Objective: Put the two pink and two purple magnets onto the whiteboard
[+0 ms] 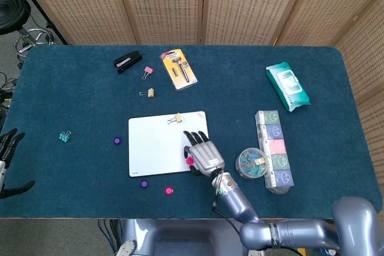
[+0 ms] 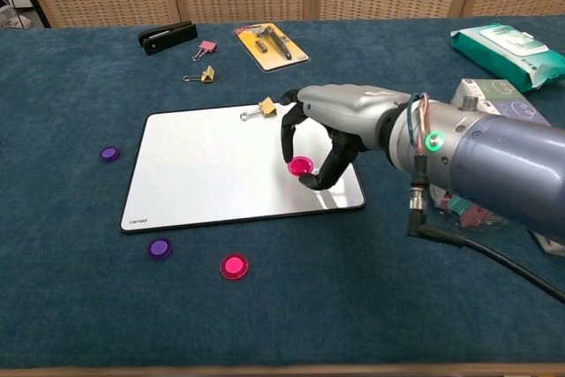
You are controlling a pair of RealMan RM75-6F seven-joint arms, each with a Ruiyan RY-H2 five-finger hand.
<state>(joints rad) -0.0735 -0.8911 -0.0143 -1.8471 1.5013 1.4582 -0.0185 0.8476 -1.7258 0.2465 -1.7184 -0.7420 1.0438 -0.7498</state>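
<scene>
Blue-carpeted table (image 1: 72,94) before woven folding screens (image 1: 180,4); black stool (image 1: 13,13) beyond.

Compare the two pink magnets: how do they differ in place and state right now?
One pink magnet is pinched in the right hand, over the whiteboard; the other pink magnet lies loose on the blue table, untouched. The held one is above the board's right part; the loose one sits off the board, nearer the table's front edge. Both are round and the same pink.
</scene>
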